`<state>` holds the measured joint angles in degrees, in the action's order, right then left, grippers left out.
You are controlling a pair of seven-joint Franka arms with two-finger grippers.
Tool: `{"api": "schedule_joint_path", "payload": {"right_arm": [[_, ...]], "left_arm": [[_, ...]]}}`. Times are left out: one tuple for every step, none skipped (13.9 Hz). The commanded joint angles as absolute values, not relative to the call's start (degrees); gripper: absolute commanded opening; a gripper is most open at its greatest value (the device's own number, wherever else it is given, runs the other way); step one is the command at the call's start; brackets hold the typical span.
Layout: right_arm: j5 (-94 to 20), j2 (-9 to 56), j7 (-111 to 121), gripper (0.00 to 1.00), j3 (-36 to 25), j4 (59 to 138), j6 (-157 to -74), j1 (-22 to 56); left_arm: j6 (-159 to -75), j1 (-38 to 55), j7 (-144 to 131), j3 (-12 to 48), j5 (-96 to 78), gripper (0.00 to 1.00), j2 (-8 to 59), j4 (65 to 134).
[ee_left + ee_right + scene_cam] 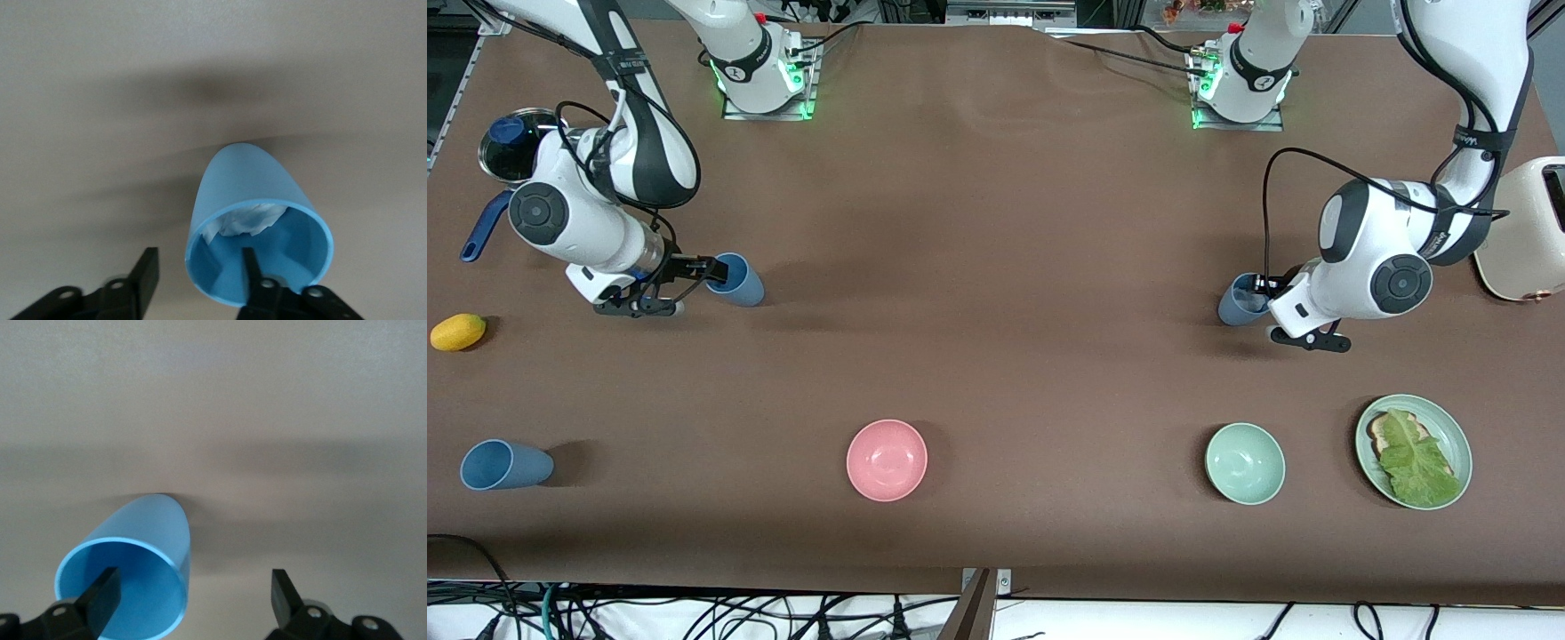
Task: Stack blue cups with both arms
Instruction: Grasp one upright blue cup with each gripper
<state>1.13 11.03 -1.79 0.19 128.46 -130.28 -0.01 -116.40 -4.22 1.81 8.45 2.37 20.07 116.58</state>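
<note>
A sky blue cup (736, 280) stands upright toward the right arm's end of the table, mouth up, under my right gripper (698, 283). In the right wrist view the right gripper (193, 597) is open, with one finger inside the mouth of the cup (133, 567) and the other outside it. A duller blue cup (1240, 302) stands upright toward the left arm's end. My left gripper (1272, 309) is open across its rim. In the left wrist view the left gripper (200, 273) has one finger inside the cup (250, 193), which holds white crumpled paper.
A third blue cup (505, 464) stands nearer the front camera at the right arm's end. A pink bowl (887, 460), a pale green bowl (1245, 463) and a green plate (1456, 436) of toast and lettuce stand along the front. A yellow fruit (458, 332), a pot (511, 147) and a toaster (1529, 231) are at the ends.
</note>
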Motion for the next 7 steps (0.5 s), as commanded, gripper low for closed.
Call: {"api": "schedule_joint_path", "payload": {"right_arm": [[1.8,11.2,-1.3,0.90,0.6,129.6,-131.7,-0.4],[1.8,11.5,-1.4,0.66,0.6,129.6,-131.7,-0.4],[1.8,11.7,-1.5,0.37,0.7,129.6,-131.7,-0.4],[1.7,12.0,-1.6,0.20,0.7,129.5,-131.7,-0.4],[1.4,12.0,-1.8,0.01,0.7,129.4,-131.5,-0.4],[1.4,12.0,-2.2,0.00,0.7,129.3,-131.3,-0.4],[1.3,12.0,-2.4,0.00,0.7,129.1,-131.2,-0.4]], "left_arm": [[-118.1,-4.0,1.7,8.7,3.1,0.00,21.1,116.5],[-118.1,-4.3,1.7,8.7,3.1,0.00,21.2,116.4],[-118.0,-4.3,1.7,8.7,3.0,0.00,21.1,116.3],[-117.8,-4.0,1.7,8.7,3.1,0.00,20.9,115.6],[-117.3,-3.8,1.4,9.3,3.0,0.00,20.5,114.7],[-116.6,-3.8,0.7,11.3,3.0,0.00,20.5,113.1],[-113.6,-3.6,-0.9,13.8,3.0,0.00,20.6,111.1]]}}
